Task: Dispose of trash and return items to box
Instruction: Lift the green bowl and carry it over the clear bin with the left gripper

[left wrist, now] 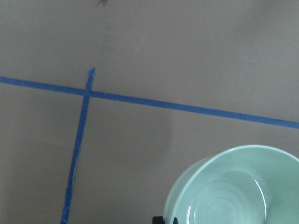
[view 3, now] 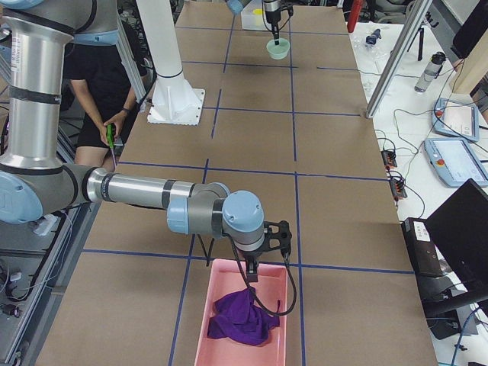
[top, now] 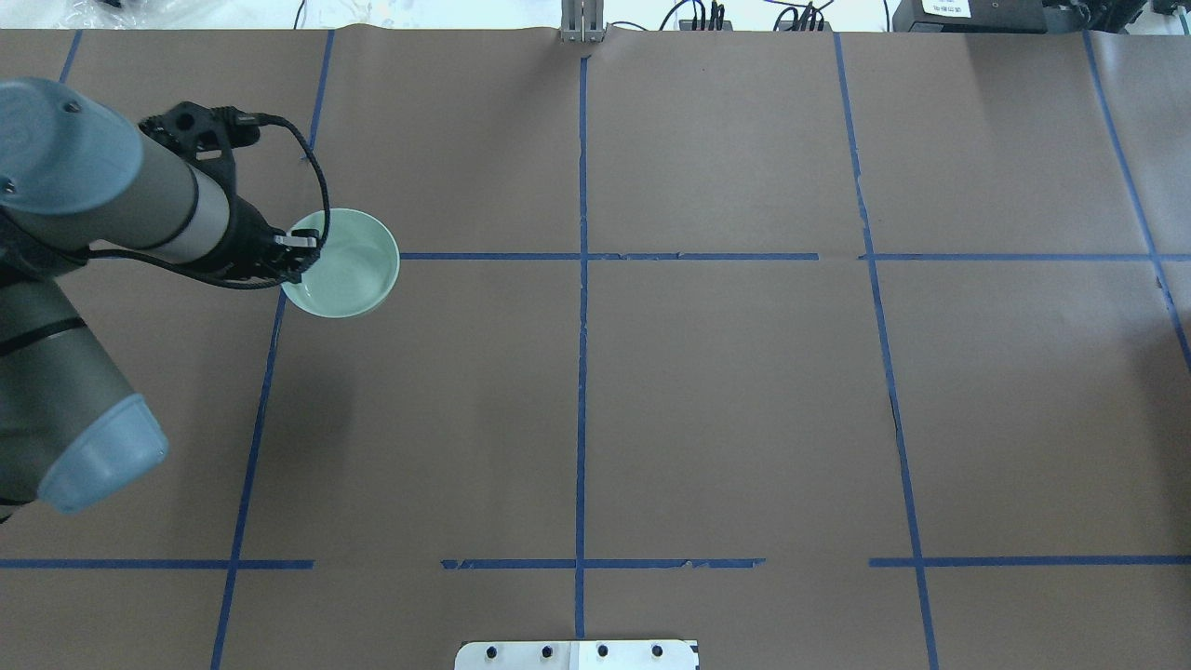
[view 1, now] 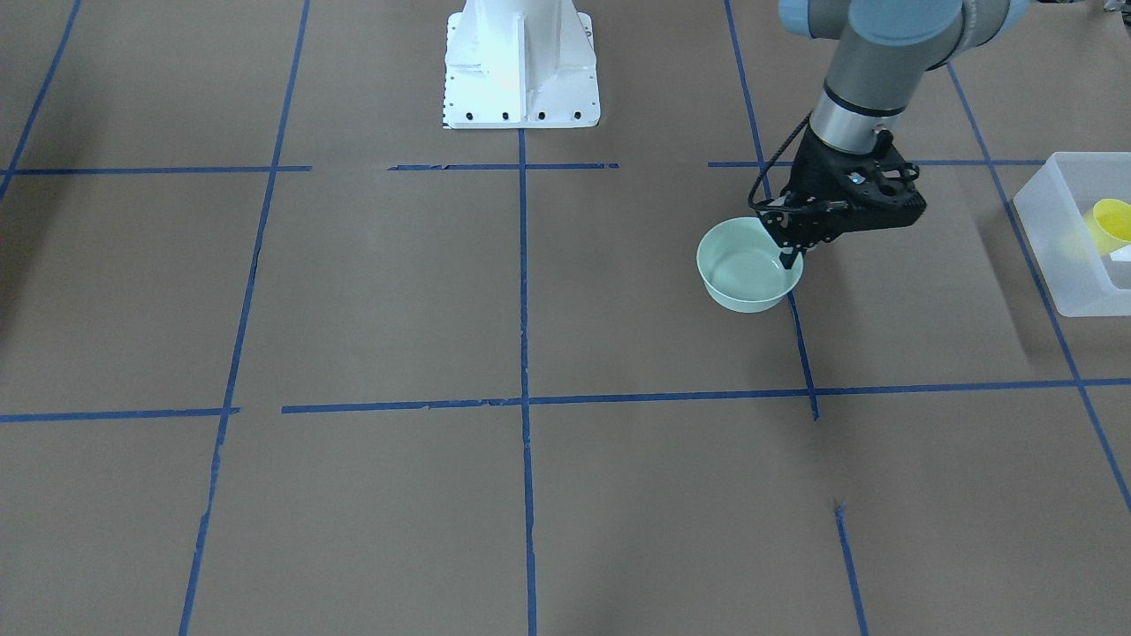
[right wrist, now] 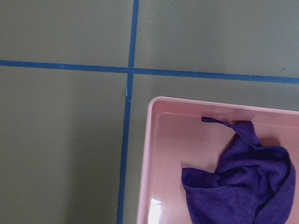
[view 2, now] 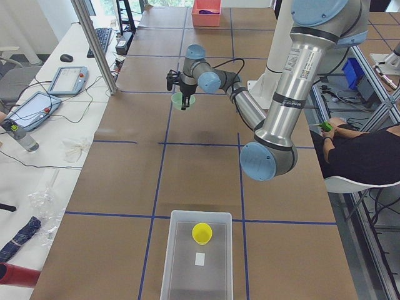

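My left gripper [view 1: 789, 256] is shut on the near rim of the pale mint-green bowl [view 1: 745, 269], one finger inside and one outside. The bowl also shows in the overhead view [top: 349, 265] and the left wrist view [left wrist: 233, 186], and seems to hang slightly above the table. The translucent white box [view 1: 1051, 230] stands at the table's left end, seen in the exterior left view too [view 2: 181, 262]. The yellow cup [view 1: 1112, 223] lies inside it. My right gripper [view 3: 255, 271] hovers over a pink tray; I cannot tell whether it is open or shut.
The pink tray [view 3: 278, 320] at the table's right end holds a purple cloth [right wrist: 243, 177]. The white robot base [view 1: 521, 62] stands at the table's robot-side edge. A seated operator [view 2: 356, 150] is beside the table. Blue tape lines cross the brown tabletop.
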